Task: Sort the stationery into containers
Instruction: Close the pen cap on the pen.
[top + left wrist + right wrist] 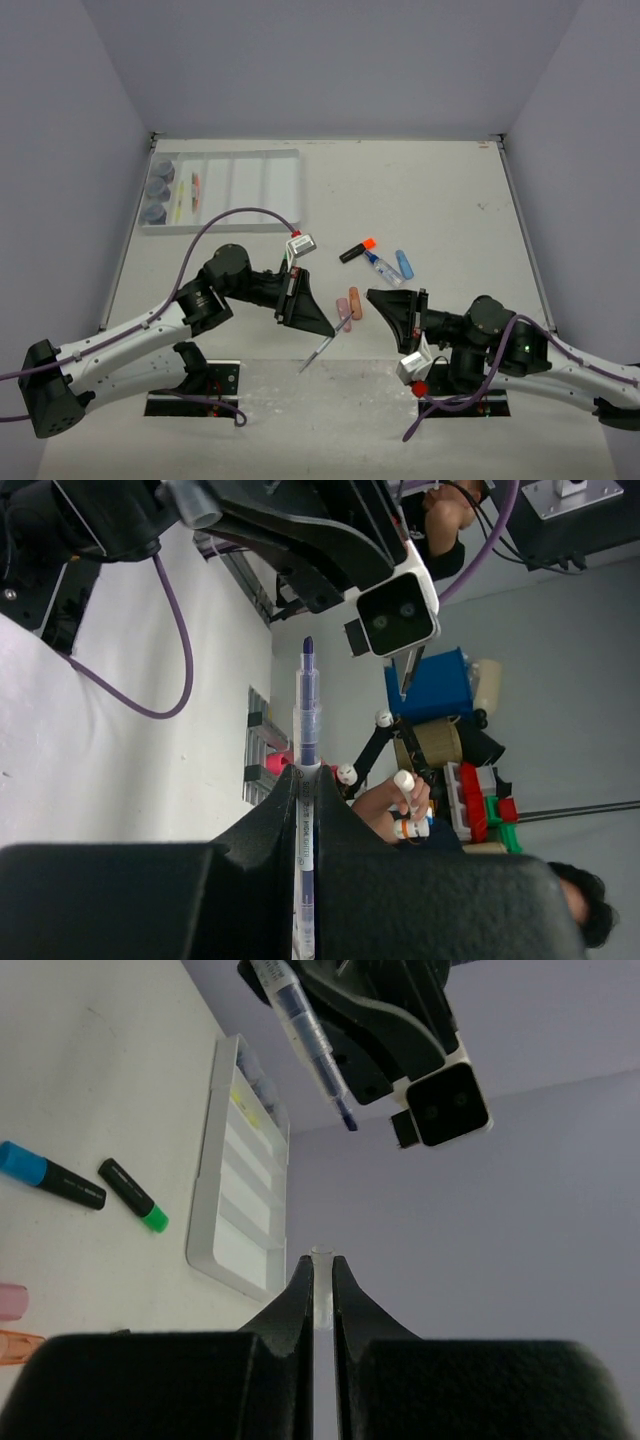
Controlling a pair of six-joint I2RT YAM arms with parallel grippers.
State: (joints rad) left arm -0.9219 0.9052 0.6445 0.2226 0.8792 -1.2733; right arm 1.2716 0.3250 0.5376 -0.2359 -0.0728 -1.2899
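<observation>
My left fingers (307, 775) are clenched on a thin pen (308, 710). They grip it partway along its clear barrel, and the dark tip stands out well past them. It hangs in the air above the near middle of the counter (450, 200), not resting on anything.

To set it down well, I judge that I should swing it to the far-left corner, where the white tray (285, 190) lies. I would turn my wrist until the barrel runs along the compartments rather than across the dividers. Then I would go low before letting go, so the pen does not bounce or roll over a wall. The second compartment from the left already holds thin pens (181, 205), so that seems the right slot. The leftmost one holds three round pots (158, 188). The long overhang could catch the tray rim, so the tip should go in first.

My right fingers (322, 1260) are drawn almost together, with only a narrow slit between them. A pale sliver shows in the slit, and I cannot tell whether it is a thing or just the pad.

The pen is slim and see-through with a dark inner tube. It looks light, hard and smooth, so it may slip in a loose pinch.

An orange-capped highlighter (357, 250), a glue bottle (382, 268) and a pair of small highlighters lie loose on the counter, well apart from the tray.
</observation>
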